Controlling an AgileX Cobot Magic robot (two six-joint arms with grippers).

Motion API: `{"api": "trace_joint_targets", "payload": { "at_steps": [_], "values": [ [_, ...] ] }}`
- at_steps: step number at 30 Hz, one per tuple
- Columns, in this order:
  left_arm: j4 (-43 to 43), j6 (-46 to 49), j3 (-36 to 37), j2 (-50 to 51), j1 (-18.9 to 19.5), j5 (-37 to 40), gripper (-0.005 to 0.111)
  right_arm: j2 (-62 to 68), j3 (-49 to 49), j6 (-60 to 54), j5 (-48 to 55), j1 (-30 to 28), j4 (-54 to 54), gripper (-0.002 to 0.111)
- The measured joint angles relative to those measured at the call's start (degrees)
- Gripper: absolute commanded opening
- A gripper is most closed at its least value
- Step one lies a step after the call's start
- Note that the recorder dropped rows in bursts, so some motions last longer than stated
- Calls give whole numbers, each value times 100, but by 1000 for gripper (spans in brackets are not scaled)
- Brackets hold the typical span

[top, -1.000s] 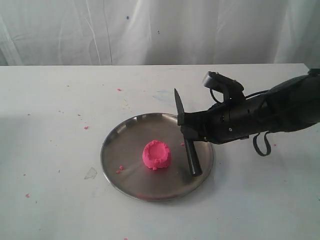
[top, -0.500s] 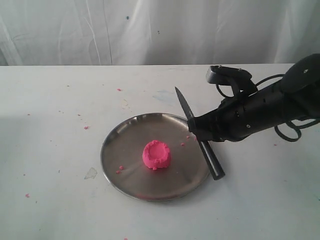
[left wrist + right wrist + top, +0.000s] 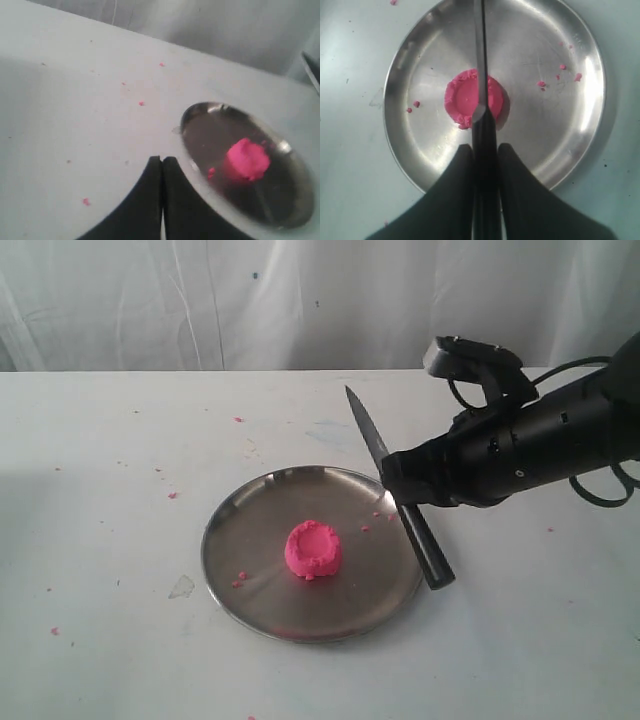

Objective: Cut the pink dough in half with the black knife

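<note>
Above the plate (image 3: 230, 570), my right fingers (image 3: 485, 155) clamp the black knife (image 3: 400, 502); only my wrist view lines it over the pink dough (image 3: 465, 97). My left fingers (image 3: 162, 167) are pressed together, empty.

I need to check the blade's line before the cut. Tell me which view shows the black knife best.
The exterior view: the whole black knife shows, tilted, in the right gripper. The right wrist view shows the blade lined over the pink dough, handle partly hidden. The left wrist view barely catches it.
</note>
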Motion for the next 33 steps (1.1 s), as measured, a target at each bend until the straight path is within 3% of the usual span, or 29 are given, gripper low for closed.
{"api": "trace_joint_targets", "payload": {
  "at_steps": [7, 12, 15, 18, 21, 26, 33],
  "values": [
    [-1060, -480, 0, 0, 0, -859, 0, -417, 0, 0, 340, 0, 0, 9],
    [-1511, -821, -247, 0, -20, 238, 0, -790, 60, 0, 471, 0, 11, 9],
    [-2701, 77, -702, -9, -148, 905, 0, -1104, 319, 0, 499, 0, 37, 9],
    [-4498, 1926, -1018, -9, -214, 1529, 1, -1487, 690, -133, 486, 0, 174, 9],
    [-5782, 3334, -1092, 230, -214, 2102, 14, -1928, 1019, -513, 479, 0, 593, 9],
    [-6845, 4514, -1102, 887, -214, 2518, 49, -2758, 1289, -1117, 777, 0, 1352, 9],
    [-7582, 5698, -1241, 2093, -214, 2866, 52, -3483, 1328, -1244, 1209, 0, 1530, 9]
  ]
}}
